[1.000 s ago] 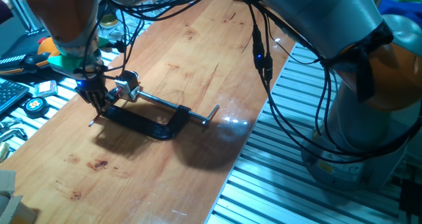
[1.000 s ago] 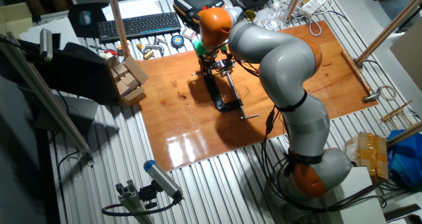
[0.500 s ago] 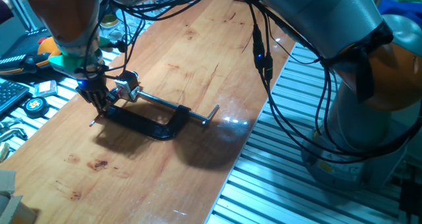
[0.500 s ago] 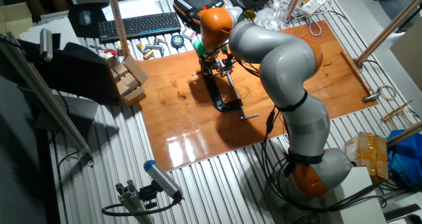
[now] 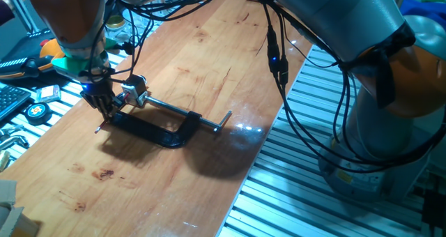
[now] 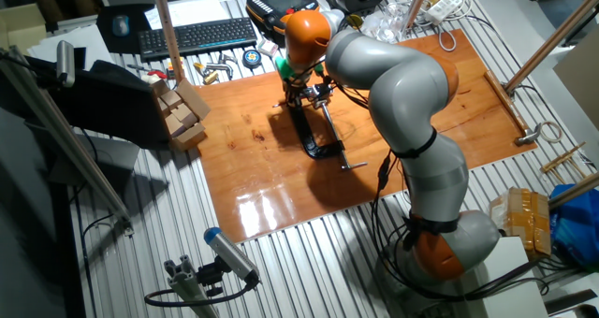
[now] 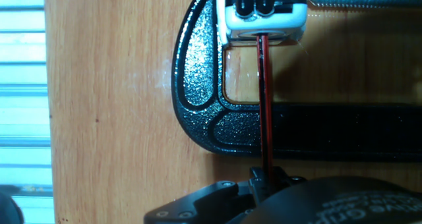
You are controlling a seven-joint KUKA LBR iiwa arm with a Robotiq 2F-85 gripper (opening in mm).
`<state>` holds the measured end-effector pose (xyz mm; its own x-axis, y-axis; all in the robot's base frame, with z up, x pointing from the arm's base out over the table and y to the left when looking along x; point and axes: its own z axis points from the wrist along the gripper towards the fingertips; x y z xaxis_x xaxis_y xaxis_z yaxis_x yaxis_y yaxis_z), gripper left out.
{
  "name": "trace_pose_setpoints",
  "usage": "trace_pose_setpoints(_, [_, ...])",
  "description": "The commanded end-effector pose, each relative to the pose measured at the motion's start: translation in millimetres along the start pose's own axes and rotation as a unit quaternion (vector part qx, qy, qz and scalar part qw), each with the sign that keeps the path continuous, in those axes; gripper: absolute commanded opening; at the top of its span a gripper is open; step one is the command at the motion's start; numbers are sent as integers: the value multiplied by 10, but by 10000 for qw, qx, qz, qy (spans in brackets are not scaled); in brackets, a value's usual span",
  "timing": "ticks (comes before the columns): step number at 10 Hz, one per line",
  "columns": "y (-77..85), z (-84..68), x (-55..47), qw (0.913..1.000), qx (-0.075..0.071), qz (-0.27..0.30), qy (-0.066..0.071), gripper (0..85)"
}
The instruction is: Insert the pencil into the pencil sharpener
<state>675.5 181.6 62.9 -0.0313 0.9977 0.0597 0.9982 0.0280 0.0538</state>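
Note:
In the hand view a thin red pencil point(image 7: 265, 105) runs straight up from my gripper point(image 7: 266, 179), which is shut on its lower end. Its top end meets the lower face of the pencil sharpener point(image 7: 264, 16), a white block with a black top; I cannot tell whether the tip is inside. The pencil crosses over the black C-clamp point(image 7: 198, 85). In one fixed view my gripper point(image 5: 104, 110) hangs low at the clamp's left end, just left of the pencil sharpener point(image 5: 134, 90). The pencil is thin but can be made out in the fixed views.
The C-clamp point(image 5: 150, 130) lies on the wooden table point(image 5: 209, 49), its silver screw rod point(image 5: 188, 113) pointing right. Tools and a tape measure point(image 5: 36, 110) lie off the table's left edge. A keyboard point(image 6: 192, 36) and cardboard boxes point(image 6: 182, 112) sit beyond it. Cables hang from the arm.

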Motion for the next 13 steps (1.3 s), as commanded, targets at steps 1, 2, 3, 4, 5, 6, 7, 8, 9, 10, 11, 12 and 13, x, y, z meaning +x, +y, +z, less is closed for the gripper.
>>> trace_pose_setpoints(1, [1,-5,-2,10000,14,0,1,0])
trace_pose_setpoints(2, [1,-6,-4,10000,21,8,16,0])
trace_pose_setpoints(3, [1,-7,-8,10000,28,16,24,0])
trace_pose_setpoints(4, [1,-7,-12,10000,36,24,32,0])
trace_pose_setpoints(5, [2,-6,-17,10000,28,24,32,0])
trace_pose_setpoints(6, [4,-9,-27,10000,28,17,32,0])
trace_pose_setpoints(7, [4,-14,-44,10000,28,9,32,0])
trace_pose_setpoints(8, [4,-17,-61,10000,28,2,40,0])
trace_pose_setpoints(9, [2,-19,-73,10000,28,2,40,0])
trace_pose_setpoints(10, [-1,-14,-93,10000,28,-6,40,0])
trace_pose_setpoints(11, [-2,-9,-116,10000,19,-20,62,0])
trace_pose_setpoints(12, [-5,-3,-133,10000,19,-20,62,0])
trace_pose_setpoints(13, [-9,-2,-140,10000,12,-20,62,0])
